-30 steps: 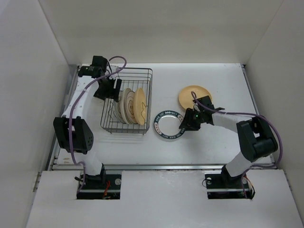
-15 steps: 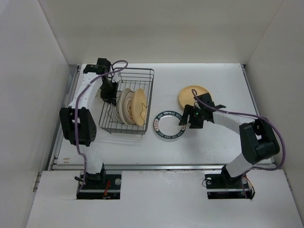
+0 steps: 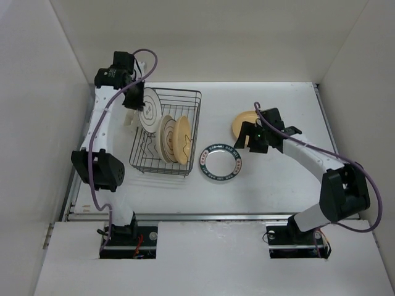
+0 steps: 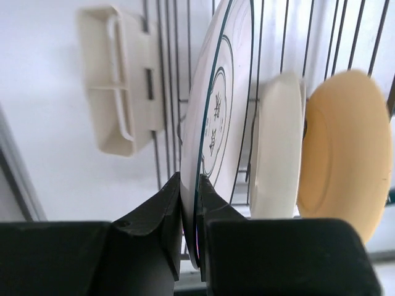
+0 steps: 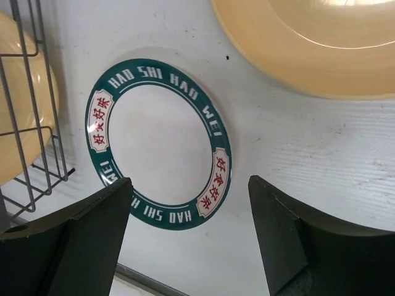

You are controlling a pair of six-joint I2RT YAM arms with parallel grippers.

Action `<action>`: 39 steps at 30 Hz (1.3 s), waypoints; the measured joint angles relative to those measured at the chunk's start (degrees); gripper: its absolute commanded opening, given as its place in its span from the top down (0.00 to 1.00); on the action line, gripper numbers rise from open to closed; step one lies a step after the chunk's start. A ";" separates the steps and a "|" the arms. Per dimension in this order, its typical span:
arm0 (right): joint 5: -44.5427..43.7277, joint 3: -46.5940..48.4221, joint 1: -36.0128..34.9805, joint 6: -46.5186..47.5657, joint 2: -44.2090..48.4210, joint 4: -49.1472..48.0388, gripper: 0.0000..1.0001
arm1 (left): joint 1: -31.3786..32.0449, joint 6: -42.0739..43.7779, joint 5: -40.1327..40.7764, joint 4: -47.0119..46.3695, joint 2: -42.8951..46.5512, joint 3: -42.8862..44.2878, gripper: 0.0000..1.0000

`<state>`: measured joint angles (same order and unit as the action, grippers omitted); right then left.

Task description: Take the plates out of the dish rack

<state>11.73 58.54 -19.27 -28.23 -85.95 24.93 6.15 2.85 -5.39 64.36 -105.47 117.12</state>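
Note:
The dark wire dish rack [image 3: 182, 96] stands left of centre. My left gripper [image 3: 137, 108] is shut on the upper rim of a white plate [image 3: 149, 110] with a dark ring. It holds the plate upright above the rack's back left part. The left wrist view shows the jaws [image 4: 191, 206] pinching that plate [image 4: 219, 111]. A cream plate [image 3: 165, 139] and a tan plate [image 3: 181, 140] stand upright in the rack. A green-rimmed plate [image 3: 220, 163] and a tan plate [image 3: 244, 123] lie flat on the table. My right gripper [image 3: 255, 138] hangs open above the table between them, holding nothing.
A cream plastic holder [image 4: 117, 80] hangs on the rack's left side. In the right wrist view the green-rimmed plate [image 5: 99, 117] lies under my open fingers, the tan plate [image 5: 321, 43] beyond, and rack wires [image 5: 31, 111] at the left. White walls enclose the table.
My left gripper has shut on the white plate and raised it out of the rack toward the back left. My right gripper has opened and drawn back from the green-rimmed plate.

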 measured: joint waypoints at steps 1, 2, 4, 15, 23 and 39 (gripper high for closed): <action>-0.04 0.33 0.00 0.20 0.50 0.46 0.18 | 0.00 -0.11 0.74 -0.52 0.50 0.87 1.00; -0.11 0.74 0.00 0.46 1.01 0.87 0.17 | 0.00 -0.11 1.62 -1.16 1.18 1.46 1.00; 0.55 2.14 0.00 1.05 1.97 1.64 0.17 | 0.00 0.00 3.06 -2.60 2.91 1.99 1.00; 14.14 10.58 -1.55 1.77 8.57 -9.07 0.09 | -0.22 -2.14 -14.86 -8.33 11.76 9.35 1.00; 24.55 16.41 -3.13 -1.97 3.67 -19.12 0.08 | 0.13 -11.32 -49.66 -16.28 11.26 -7.98 1.00; 28.26 14.62 -3.69 -14.53 -1.75 -27.12 1.00 | 0.90 -13.75 -58.97 -24.44 7.65 -14.62 0.20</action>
<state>39.99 73.17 -22.96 -42.76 -87.70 -2.20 7.05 -10.90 -64.36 39.92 -97.82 102.50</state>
